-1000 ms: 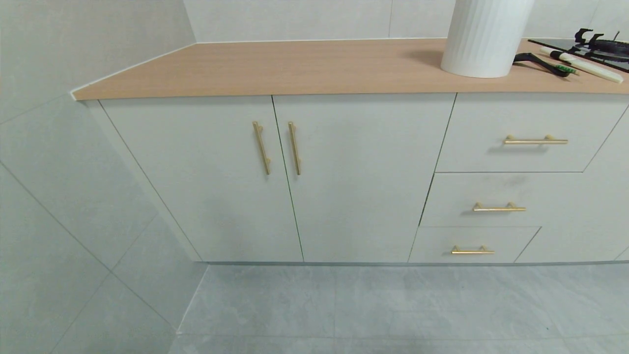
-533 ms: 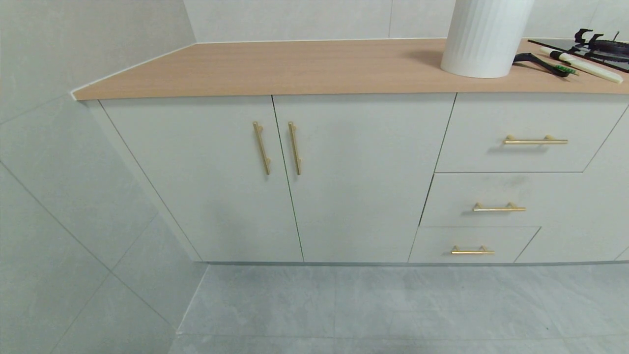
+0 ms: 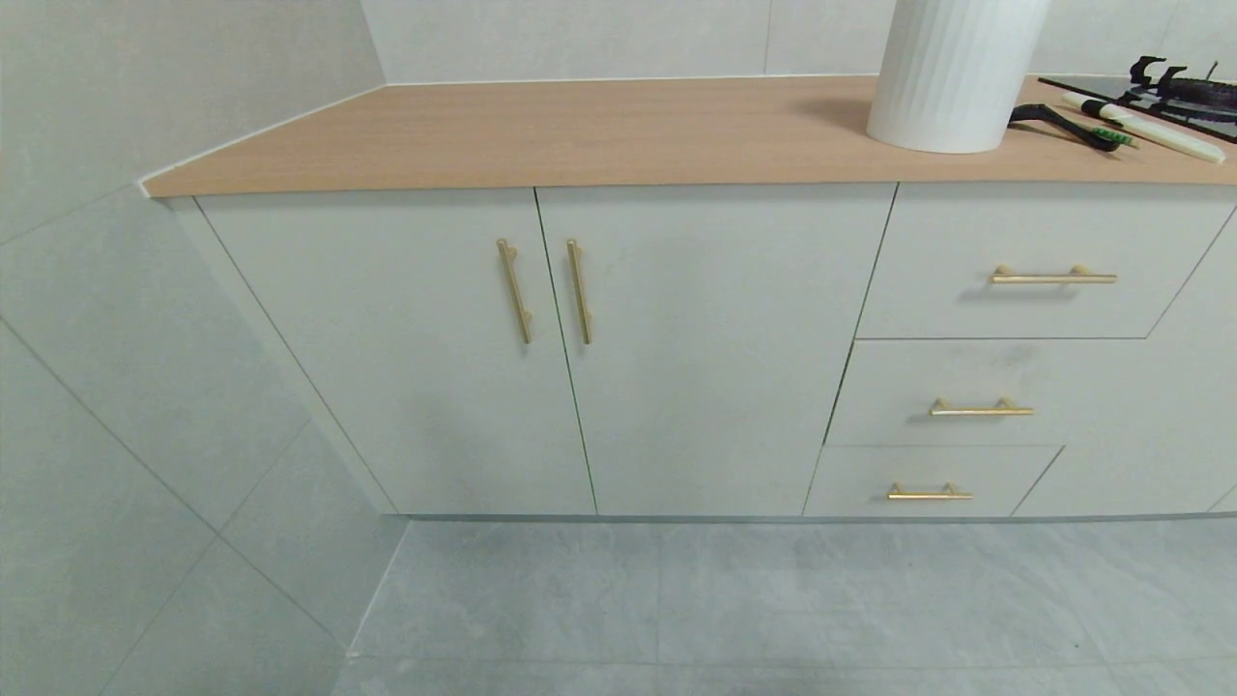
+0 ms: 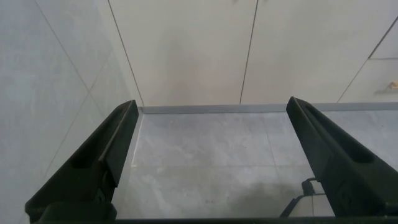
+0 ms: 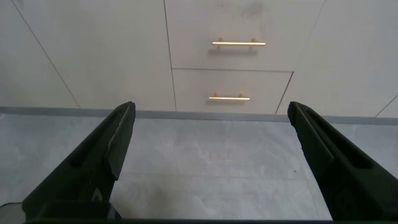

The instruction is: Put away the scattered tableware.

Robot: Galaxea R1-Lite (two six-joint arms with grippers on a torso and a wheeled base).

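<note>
My left pincer point(image 4: 211, 104) and right pincer point(image 5: 210, 106) hang low over the grey tiled floor point(image 3: 734, 599), each with its two dark fingers spread wide and nothing between them, facing the pale cabinet front point(image 3: 715, 348) with its brass bar handles.

The tableware lies up on the light wooden countertop point(image 3: 580, 130), at its far right end. A slim black-handled utensil point(image 3: 1063, 124) and a long cream-white utensil point(image 3: 1155, 130) lie flat and close together. They are just beside the tall white ribbed cylindrical container point(image 3: 952, 77) and near the black stove grate point(image 3: 1184, 85). A small green part sits between the two utensils; I cannot tell which one it belongs to, nor what kind of tool either is.

Both look thin, stiff and light, probably with smooth plastic handles that could slip or roll under a careless pinch. Lying flat on the board, they leave little room beneath, so I would close across the narrow width at mid-handle, taking one piece at a time. The container looks heavier and possibly ceramic, so I would avoid knocking it.
</note>
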